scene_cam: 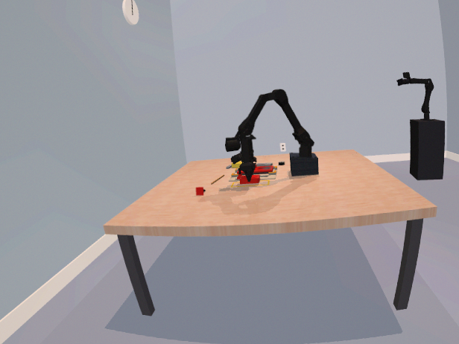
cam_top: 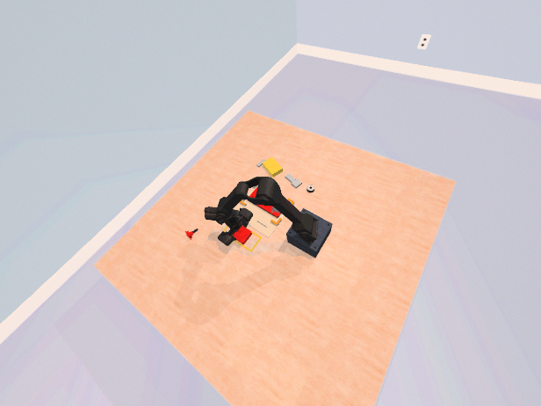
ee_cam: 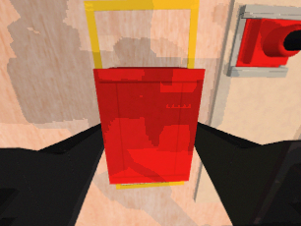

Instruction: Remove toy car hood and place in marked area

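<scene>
The red hood [cam_top: 241, 235] [scene_cam: 254, 179] [ee_cam: 150, 142] is a flat red panel held level between the two black fingers. My gripper [cam_top: 237, 228] [scene_cam: 249, 178] [ee_cam: 149, 126] is shut on it by its two long sides. The marked area is a yellow outline [cam_top: 256, 244] [scene_cam: 269, 182] [ee_cam: 143, 5]; the hood is over it, low above the table. In the wrist view the outline shows past the hood's top end and as a thin strip at its bottom end. Any gap under the hood is too small to tell. The red toy car [cam_top: 271, 210] [scene_cam: 265, 170] stands behind, partly hidden by the arm.
A pale board [cam_top: 259, 224] [ee_cam: 209, 172] with orange corner pieces lies close beside the marked area. On it a red part [ee_cam: 251, 44] with a black rod sits in a grey holder. A yellow block [cam_top: 272, 166], grey pieces and a small red item [cam_top: 190, 234] lie farther off.
</scene>
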`<state>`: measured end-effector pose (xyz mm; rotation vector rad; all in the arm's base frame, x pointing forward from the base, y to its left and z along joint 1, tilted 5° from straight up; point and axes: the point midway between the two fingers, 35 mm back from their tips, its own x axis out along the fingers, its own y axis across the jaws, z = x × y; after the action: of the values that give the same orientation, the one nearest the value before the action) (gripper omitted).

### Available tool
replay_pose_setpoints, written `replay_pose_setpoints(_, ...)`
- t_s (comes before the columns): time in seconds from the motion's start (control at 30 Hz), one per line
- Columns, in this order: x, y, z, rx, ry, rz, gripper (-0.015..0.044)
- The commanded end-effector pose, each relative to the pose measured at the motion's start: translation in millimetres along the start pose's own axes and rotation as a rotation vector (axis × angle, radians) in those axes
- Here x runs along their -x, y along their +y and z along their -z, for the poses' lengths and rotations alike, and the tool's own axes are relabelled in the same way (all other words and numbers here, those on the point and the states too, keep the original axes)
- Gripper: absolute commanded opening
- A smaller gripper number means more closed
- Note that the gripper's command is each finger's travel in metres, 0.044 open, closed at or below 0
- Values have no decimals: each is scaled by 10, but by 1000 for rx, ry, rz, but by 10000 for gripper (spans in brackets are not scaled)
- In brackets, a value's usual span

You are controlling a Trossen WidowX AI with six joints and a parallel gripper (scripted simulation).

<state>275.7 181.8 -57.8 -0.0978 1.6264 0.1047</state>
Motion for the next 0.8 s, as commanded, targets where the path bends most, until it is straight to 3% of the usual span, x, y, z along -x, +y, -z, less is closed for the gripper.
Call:
replay_pose_setpoints(0.0, -26, 7, 4, -5, 2, -4, 0)
replay_pose_setpoints(0.53, -103, 6, 6, -5, 2, -4, 0)
replay_pose_setpoints(0.77, -83, -1, 1, 0, 0, 0, 184)
